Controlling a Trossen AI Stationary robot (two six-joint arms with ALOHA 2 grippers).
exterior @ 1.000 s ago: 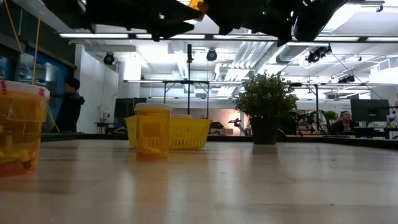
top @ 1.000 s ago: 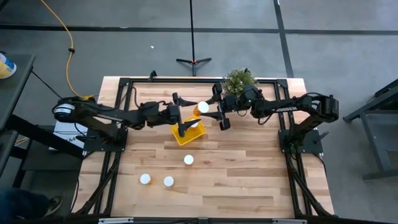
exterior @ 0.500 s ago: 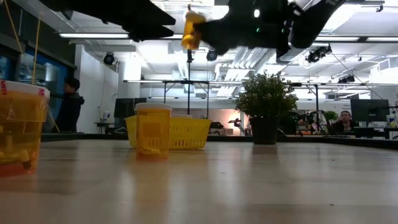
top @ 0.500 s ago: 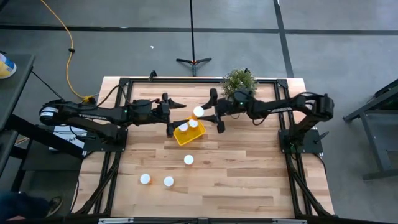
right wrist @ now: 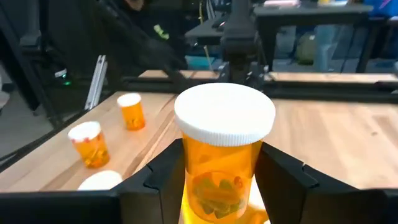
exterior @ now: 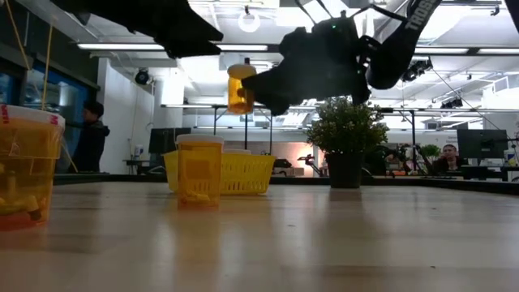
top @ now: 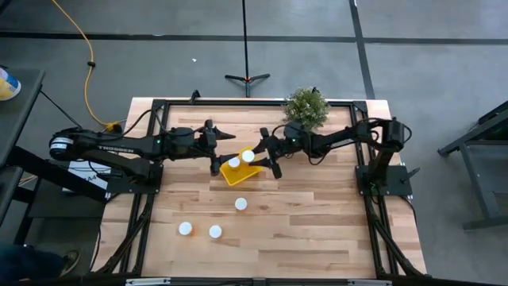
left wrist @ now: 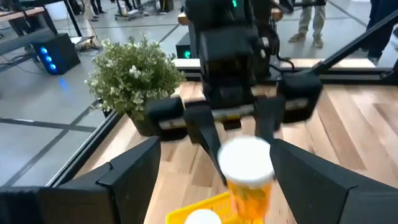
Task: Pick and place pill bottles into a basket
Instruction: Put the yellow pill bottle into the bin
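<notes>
Since a second ago, right gripper (top: 255,157) has carried the white-capped orange pill bottle (top: 248,156) down over the yellow rectangular plastic basket (top: 240,169); left gripper (top: 223,151) backed off.

High view: another capped bottle (top: 234,162) sits in basket, three white-capped bottles (top: 210,223) on wooden table (top: 317,222).

Low view: held bottle hangs above basket.

Left wrist: fingers (left wrist: 130,177) spread wide, empty.

Right wrist: fingers (right wrist: 283,180) clamp bottle upright.
</notes>
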